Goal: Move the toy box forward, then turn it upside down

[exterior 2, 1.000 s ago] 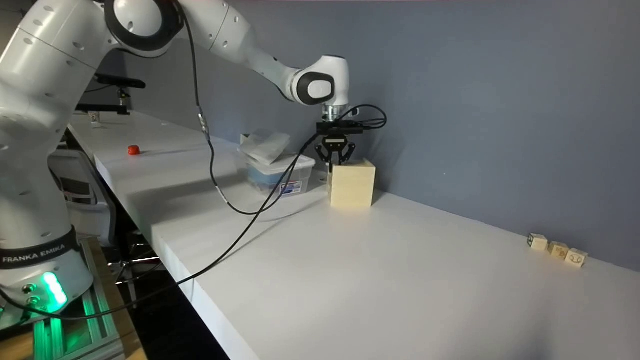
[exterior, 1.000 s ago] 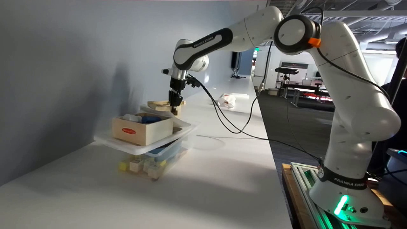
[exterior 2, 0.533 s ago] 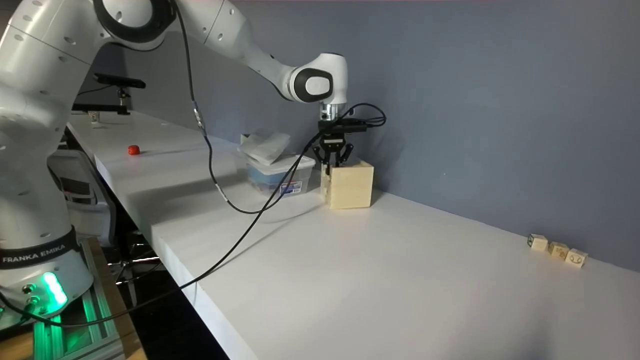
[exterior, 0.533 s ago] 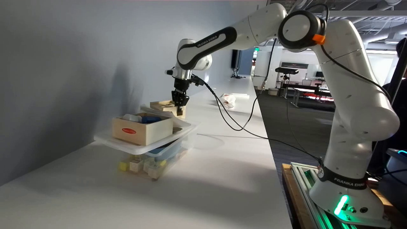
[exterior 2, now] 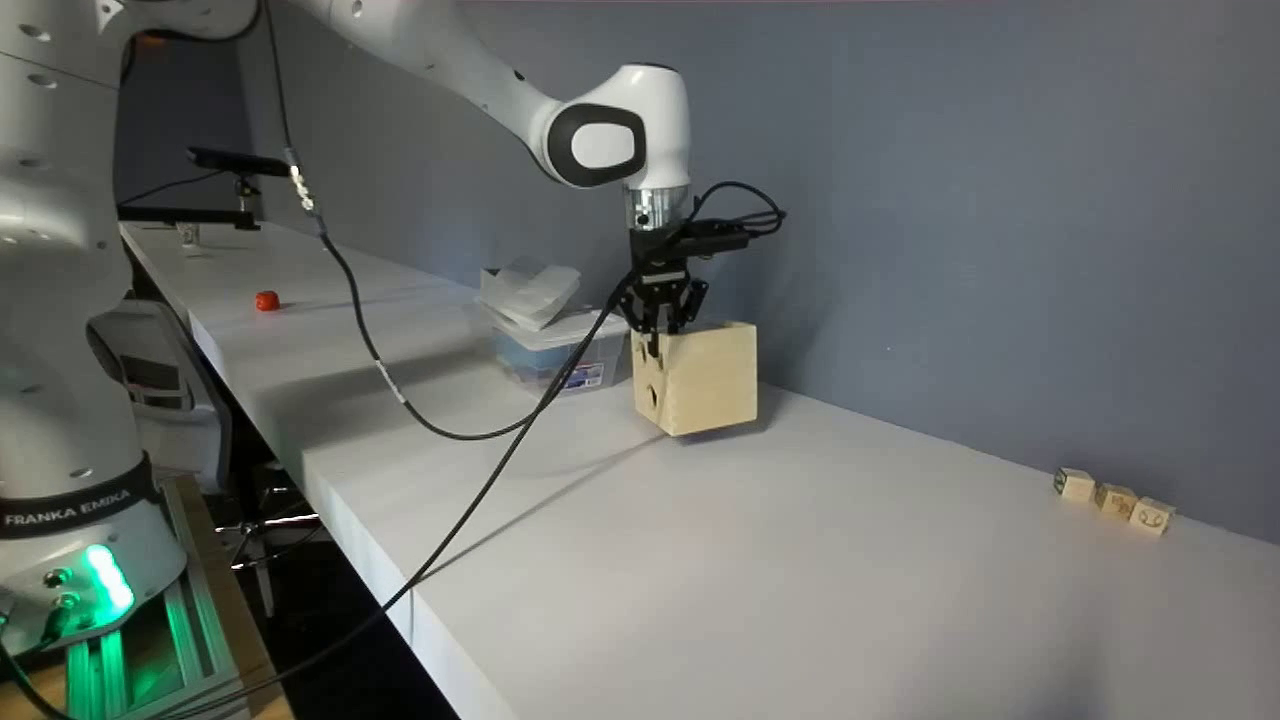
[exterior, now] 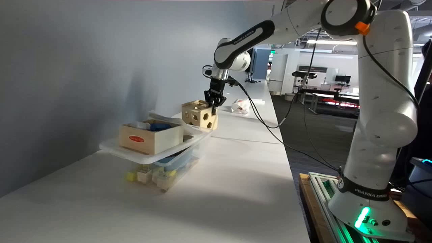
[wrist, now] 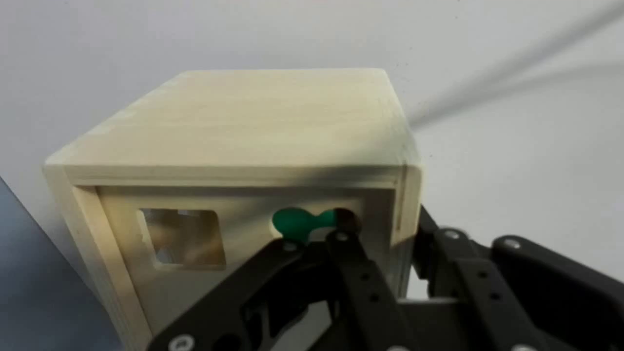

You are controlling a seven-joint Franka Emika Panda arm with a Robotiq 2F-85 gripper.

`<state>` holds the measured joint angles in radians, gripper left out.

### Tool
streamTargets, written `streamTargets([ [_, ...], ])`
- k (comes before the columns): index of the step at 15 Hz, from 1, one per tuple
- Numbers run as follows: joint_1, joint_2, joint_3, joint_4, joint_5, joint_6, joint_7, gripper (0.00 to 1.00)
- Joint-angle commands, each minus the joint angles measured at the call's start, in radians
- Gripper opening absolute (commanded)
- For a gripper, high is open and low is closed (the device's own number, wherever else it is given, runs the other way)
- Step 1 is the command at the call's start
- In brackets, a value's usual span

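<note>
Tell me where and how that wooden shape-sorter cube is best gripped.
Probably pinch the wooden shape-sorter cube from above, by the upper edge of its holed side wall. Its upward face has a set-in panel, so that wall stands up as a thin rim, while the full cube looks wide to span. The end effector straddles that edge now.
</note>
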<state>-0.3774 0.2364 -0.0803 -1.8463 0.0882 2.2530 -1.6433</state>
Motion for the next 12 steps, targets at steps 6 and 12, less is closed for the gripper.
streamTargets([
  [6,0.015,-0.284,-0.081,-0.382,0.428,0.095,-0.575,0.07],
  [12,-0.048,-0.267,-0.278,-0.416,0.503,-0.066,-0.823,0.07],
])
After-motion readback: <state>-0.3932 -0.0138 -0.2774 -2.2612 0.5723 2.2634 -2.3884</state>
